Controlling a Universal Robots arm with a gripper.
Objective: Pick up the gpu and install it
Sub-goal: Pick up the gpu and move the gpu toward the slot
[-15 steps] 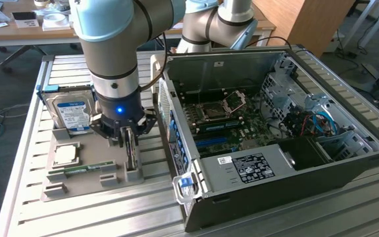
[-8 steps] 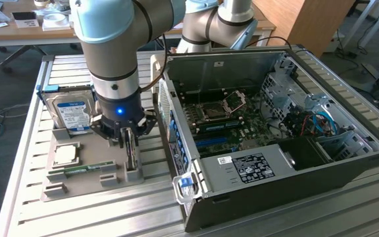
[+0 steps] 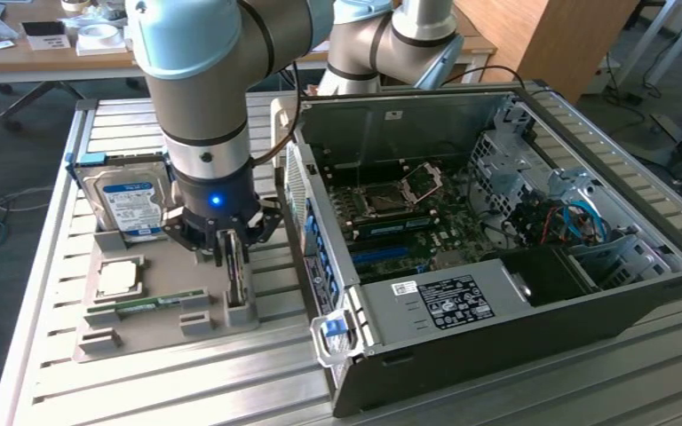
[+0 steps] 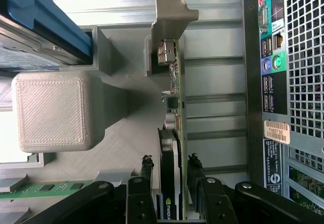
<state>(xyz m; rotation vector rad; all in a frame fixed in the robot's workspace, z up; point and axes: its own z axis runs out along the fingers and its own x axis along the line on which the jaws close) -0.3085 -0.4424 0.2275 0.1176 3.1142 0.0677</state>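
Observation:
The gpu (image 3: 238, 271) stands on edge in a slot of the grey holder tray (image 3: 163, 266), a thin card with a dark face. In the wrist view the gpu (image 4: 173, 107) shows its green board edge, small chips and a pale metal end bracket (image 4: 171, 16). My gripper (image 3: 225, 251) hangs straight down over the card. My gripper (image 4: 169, 165) is open, its two black fingers (image 4: 147, 169) straddling the card with a narrow gap on each side. The open computer case (image 3: 625, 293) lies at the exterior view's right, its motherboard (image 3: 412, 222) exposed.
On the tray stand a blue-labelled hard drive (image 3: 128, 200), a square processor (image 3: 120, 277) and a narrow green memory stick (image 3: 152, 306). The case's rear panel with ports (image 4: 268, 57) is close beside the card. A slatted metal table (image 3: 139, 390) carries everything.

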